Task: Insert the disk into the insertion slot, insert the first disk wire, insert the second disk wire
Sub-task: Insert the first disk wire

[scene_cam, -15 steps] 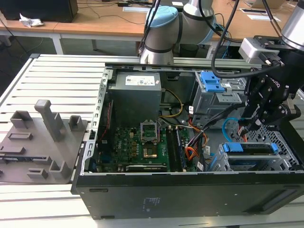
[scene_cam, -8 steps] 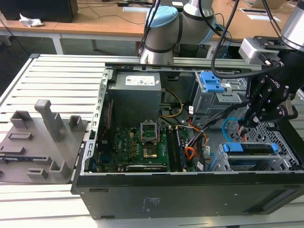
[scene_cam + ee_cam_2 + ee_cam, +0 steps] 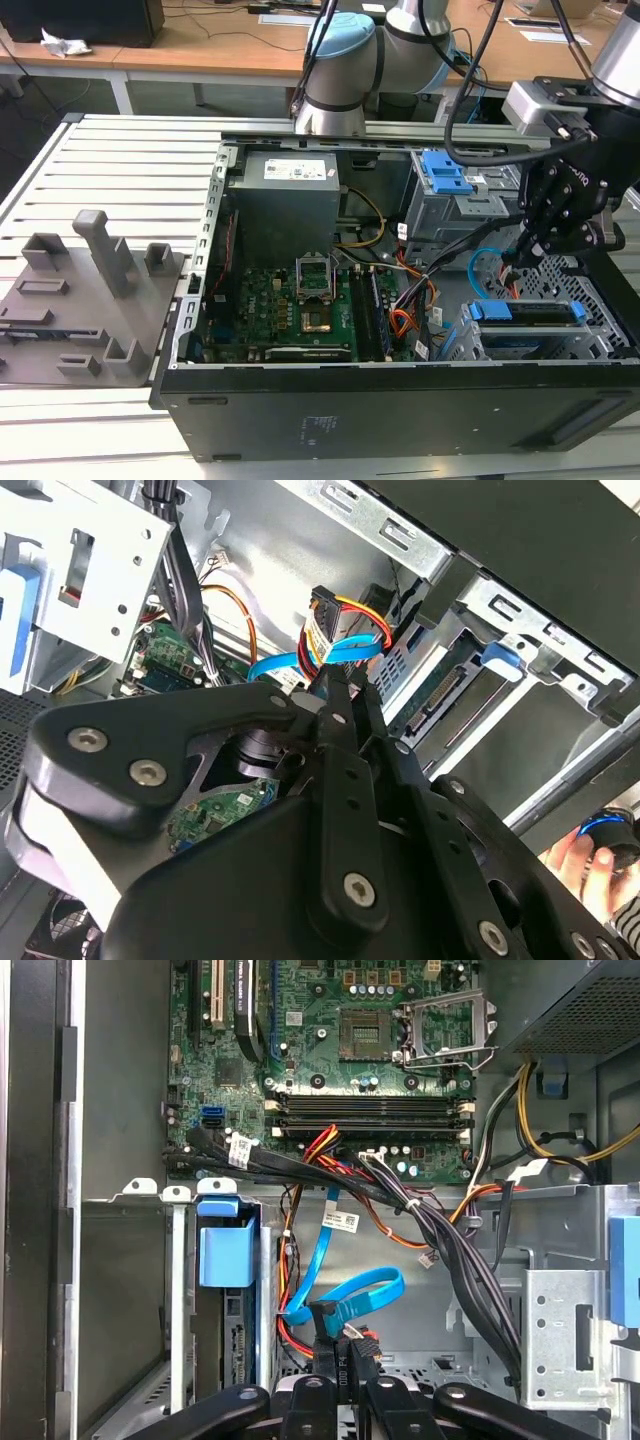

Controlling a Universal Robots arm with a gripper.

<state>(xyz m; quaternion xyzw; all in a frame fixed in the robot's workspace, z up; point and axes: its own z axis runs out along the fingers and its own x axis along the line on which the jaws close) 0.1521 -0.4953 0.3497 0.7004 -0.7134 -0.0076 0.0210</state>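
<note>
Noted white printed labels on the grey power-supply box (image 3: 297, 175) at the edge of the open black computer case (image 3: 400, 410) nearest the arm's base, on the case's outer side wall, and on tags tied to the black cable bundle (image 3: 455, 1250). Left all print untranscribed.

Logged the case lying on the slotted aluminium table (image 3: 120, 160), with a grey plastic fixture plate (image 3: 80, 300) at the table edge on the exterior view's left.

Found the disk, a silver rectangular hard drive in a bright blue plastic bracket (image 3: 527, 311), seated in the insertion slot, a silver perforated sheet-metal drive cage (image 3: 600, 340), in the case corner at the exterior view's right. Saw the drive's connector edge facing into the case interior.

Recorded bare grey case floor (image 3: 420, 1310) between that cage and the grey metal bay (image 3: 450, 215) carrying a small ribbed blue clip (image 3: 445, 172). Noted this gap crossed by the black bundle and loose leads, with the green motherboard (image 3: 290, 300) well apart toward the case middle.

Observed the black gripper (image 3: 335, 685) over the gap, fingers clenched on the dark plug of the first disk wire, a bundle of red, orange and yellow leads (image 3: 350, 610).

Saw the second disk wire, a thin flat light-blue cable (image 3: 350, 1300), looped on the floor with its small dark plug just beside the fingertips.
</note>
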